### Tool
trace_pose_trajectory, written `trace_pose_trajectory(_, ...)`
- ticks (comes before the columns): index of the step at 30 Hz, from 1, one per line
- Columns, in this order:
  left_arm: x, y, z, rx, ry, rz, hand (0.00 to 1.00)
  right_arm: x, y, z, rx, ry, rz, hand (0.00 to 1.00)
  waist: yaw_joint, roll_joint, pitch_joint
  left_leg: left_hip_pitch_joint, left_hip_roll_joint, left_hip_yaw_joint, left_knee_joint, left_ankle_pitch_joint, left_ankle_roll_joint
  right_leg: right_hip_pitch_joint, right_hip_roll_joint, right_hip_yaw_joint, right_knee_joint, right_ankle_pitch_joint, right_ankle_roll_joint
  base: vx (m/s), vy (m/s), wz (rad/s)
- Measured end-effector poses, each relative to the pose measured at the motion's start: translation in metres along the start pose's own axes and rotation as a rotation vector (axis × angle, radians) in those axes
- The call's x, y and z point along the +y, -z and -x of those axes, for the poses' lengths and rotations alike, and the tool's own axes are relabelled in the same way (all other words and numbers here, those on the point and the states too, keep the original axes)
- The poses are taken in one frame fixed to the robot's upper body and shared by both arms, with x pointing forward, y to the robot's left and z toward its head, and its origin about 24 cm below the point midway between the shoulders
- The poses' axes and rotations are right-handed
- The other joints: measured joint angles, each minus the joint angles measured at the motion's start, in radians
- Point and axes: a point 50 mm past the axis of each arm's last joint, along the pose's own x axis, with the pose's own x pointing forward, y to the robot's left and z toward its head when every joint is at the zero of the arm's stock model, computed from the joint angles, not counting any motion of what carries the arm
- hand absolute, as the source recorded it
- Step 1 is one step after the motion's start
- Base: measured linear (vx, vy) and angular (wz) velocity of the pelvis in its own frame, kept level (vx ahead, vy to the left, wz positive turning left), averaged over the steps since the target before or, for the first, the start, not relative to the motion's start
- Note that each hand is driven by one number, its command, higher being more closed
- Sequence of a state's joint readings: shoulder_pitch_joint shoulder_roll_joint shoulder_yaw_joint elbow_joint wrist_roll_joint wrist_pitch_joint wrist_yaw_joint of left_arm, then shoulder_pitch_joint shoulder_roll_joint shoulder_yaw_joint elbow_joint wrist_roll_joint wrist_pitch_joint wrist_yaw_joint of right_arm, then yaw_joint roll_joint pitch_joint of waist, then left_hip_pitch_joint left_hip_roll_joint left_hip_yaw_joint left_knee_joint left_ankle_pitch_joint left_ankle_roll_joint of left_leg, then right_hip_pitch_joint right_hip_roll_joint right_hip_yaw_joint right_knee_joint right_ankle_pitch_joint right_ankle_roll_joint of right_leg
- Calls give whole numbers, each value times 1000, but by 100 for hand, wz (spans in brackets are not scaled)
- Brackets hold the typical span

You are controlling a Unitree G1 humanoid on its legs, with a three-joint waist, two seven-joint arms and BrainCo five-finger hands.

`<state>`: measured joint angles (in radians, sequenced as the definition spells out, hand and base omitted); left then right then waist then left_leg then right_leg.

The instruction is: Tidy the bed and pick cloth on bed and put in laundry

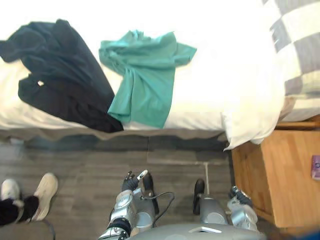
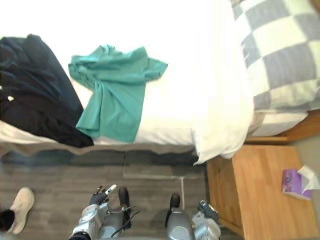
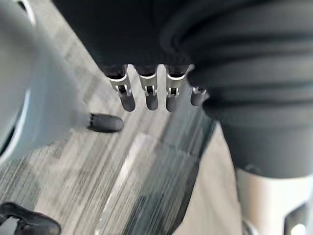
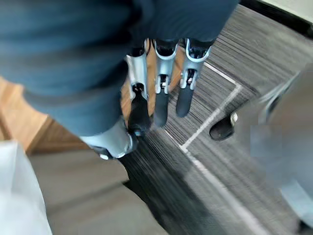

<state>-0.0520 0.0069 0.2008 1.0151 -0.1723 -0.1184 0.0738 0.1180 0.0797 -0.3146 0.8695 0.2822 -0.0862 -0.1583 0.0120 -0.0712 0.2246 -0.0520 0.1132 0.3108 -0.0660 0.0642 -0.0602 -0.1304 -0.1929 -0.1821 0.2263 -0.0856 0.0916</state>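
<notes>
Teal cloth lies crumpled on the bed, at 11 o'clock in my head view. Its lower end drapes over the bed's near edge toward 6 o'clock. A dark garment is spread at its 9 o'clock, and the two appear to touch at the cloth's lower corner; this garment also hangs over the near edge. From 12 to 3 o'clock of the cloth the white bedding is bare and smooth. One corner of it overhangs the edge at 4 o'clock, above a wooden nightstand. A checked cover lies at 2 o'clock, and a purple tissue box sits on the nightstand.

My left hand and right hand hang low at 6 and 5 o'clock, well apart from the cloth and above the grey plank floor. In the wrist views, the left fingers and the right fingers hang straight and hold nothing. Open floor runs along the bed's edge between the hands and the mattress. A person's pale shoes stand at 8 o'clock.
</notes>
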Motion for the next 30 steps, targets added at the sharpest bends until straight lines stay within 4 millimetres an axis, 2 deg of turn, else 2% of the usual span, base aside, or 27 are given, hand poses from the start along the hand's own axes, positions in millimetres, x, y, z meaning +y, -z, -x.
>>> trace_pose_trajectory(3,7,11,4,32,-16,-6,0,-1,7,0,20,-12,118,0,1,1,-29,53,10,21,-23,-3,-10,26,12,-5,8,-6,-11,90,-31,-18)
trace_pose_trajectory(5,8,16,5,48,-22,-13,0,-2,12,1,42,-19,158,0,6,-6,-48,70,7,38,-31,-3,-15,55,16,-5,-45,-9,-14,48,-18,-29)
trace_pose_trajectory(7,14,18,6,53,-44,-15,0,-4,11,-1,51,-24,191,0,5,-1,-54,72,2,50,-26,-6,-17,87,19,-3,-119,9,-10,27,6,-22)
trace_pose_trajectory(10,23,9,3,30,-81,-14,0,-5,2,-5,32,-27,219,0,-2,11,-15,-25,51,30,215,-114,-12,116,14,-24,-126,18,-8,-39,14,13)
trace_pose_trajectory(14,43,17,8,49,-141,-26,0,-8,0,-6,30,-22,232,0,0,14,-13,-50,68,33,226,-119,-12,82,13,-23,-104,2,-17,-72,15,0)
trace_pose_trajectory(16,50,23,11,63,-175,0,0,-12,1,-5,31,-7,215,0,-8,2,-10,-81,78,39,288,-158,0,62,-6,-24,-79,-14,-23,-36,30,11)
trace_pose_trajectory(17,49,22,11,50,-187,45,0,-19,2,-5,37,15,212,0,-5,5,-13,-118,116,33,384,-189,7,59,-22,-24,-67,-19,-20,44,71,17)
trace_pose_trajectory(18,48,20,11,42,-187,46,0,-31,5,-3,49,42,219,0,-4,1,-16,-135,169,20,454,-204,2,58,-45,-27,-52,-19,0,59,93,16)
trace_pose_trajectory(19,47,22,11,43,-185,45,0,-38,6,-3,56,58,226,0,-5,12,-23,-139,205,3,470,-206,-2,57,-55,-29,-41,-17,21,89,188,14)
trace_pose_trajectory(20,43,26,13,53,-182,48,0,-50,9,-1,68,86,236,0,-4,38,-40,-138,249,-20,448,-190,-30,51,-64,-34,-32,-16,39,135,292,12)
trace_pose_trajectory(21,37,32,15,66,-175,55,0,-59,13,2,82,106,244,0,-3,68,-59,-122,277,-40,375,-149,-94,48,-76,-37,-32,-8,68,165,357,11)
trace_pose_trajectory(22,34,33,15,65,-169,51,0,-60,15,3,90,111,240,0,-1,75,-63,-108,266,-54,332,-136,-181,44,-99,-35,-33,0,90,190,456,9)
trace_pose_trajectory(23,42,26,13,44,-178,11,0,-54,21,4,111,107,207,0,-1,25,-70,-107,201,-30,340,-129,-171,38,-164,-25,-49,37,110,144,446,-5)
trace_pose_trajectory(24,50,25,14,45,-193,-22,0,-52,24,5,123,107,190,0,4,6,-81,-115,183,-2,358,-158,-158,25,-190,-50,-66,117,73,112,532,-27)
trace_pose_trajectory(25,53,26,15,45,-204,-27,0,-52,24,4,125,104,195,0,9,11,-84,-113,183,22,366,-169,-146,14,-189,-75,-83,179,32,53,415,-50)
trace_pose_trajectory(26,57,29,17,54,-223,-31,0,-46,22,3,119,88,206,0,9,14,-94,-103,184,55,353,-171,-122,18,-185,-158,-114,246,-26,68,389,-59)
trace_pose_trajectory(27,59,31,18,62,-225,-42,0,-42,19,1,110,76,210,0,2,9,-98,-84,183,82,328,-163,-105,19,-178,-251,-91,240,-20,118,291,-75)
trace_pose_trajectory(28,55,31,17,68,-202,-95,0,-36,16,0,98,60,212,0,5,12,-98,-44,183,121,278,-140,-92,21,-117,-332,-34,189,-6,140,235,-64)
trace_pose_trajectory(29,53,31,16,68,-192,-111,0,-32,14,-1,93,52,210,0,6,15,-97,-33,183,127,263,-132,-89,19,-90,-333,-28,167,-9,122,173,-65)
trace_pose_trajectory(30,48,30,15,66,-172,-145,0,-23,13,-2,86,32,203,0,1,19,-99,-21,178,140,236,-114,-81,17,-35,-318,-18,117,-13,61,108,-39)
